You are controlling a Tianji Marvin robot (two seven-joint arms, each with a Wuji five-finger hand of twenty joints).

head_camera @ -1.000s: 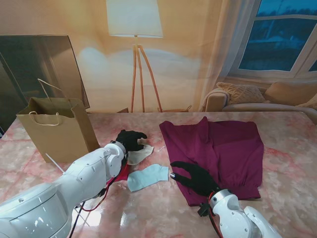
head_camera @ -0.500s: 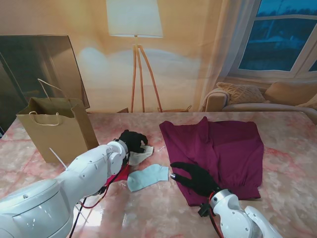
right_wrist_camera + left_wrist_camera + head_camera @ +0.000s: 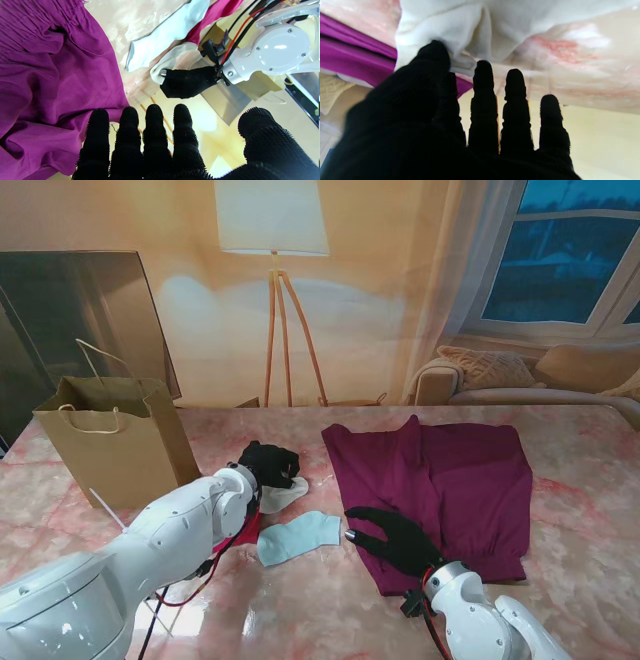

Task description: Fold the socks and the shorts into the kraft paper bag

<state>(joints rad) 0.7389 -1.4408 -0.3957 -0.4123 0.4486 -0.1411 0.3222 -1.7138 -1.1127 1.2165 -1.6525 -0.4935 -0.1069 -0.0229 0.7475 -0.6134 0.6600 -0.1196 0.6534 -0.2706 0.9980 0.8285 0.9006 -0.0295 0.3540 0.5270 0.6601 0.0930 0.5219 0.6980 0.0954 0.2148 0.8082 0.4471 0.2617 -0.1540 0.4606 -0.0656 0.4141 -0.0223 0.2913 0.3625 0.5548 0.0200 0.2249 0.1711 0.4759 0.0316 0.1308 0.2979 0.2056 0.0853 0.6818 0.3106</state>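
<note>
Now left hand (image 3: 268,463) pinching the white sock (image 3: 283,496), blue sock (image 3: 297,536) nearer — right hand (image 3: 395,539) spread, empty, on maroon shorts (image 3: 450,480), kraft bag (image 3: 113,442) far left.

Floor lamp (image 3: 272,270), sofa (image 3: 520,375), marble table (image 3: 580,510)

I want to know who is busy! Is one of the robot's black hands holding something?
The left hand pinches the white sock at its edge, thumb on top. The right hand is open above the maroon shorts, holding nothing.

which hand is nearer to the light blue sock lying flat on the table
Right. The right hand hovers just right of the light blue sock, fingertips close to its end. The left hand is farther from me, on the cream sock.
</note>
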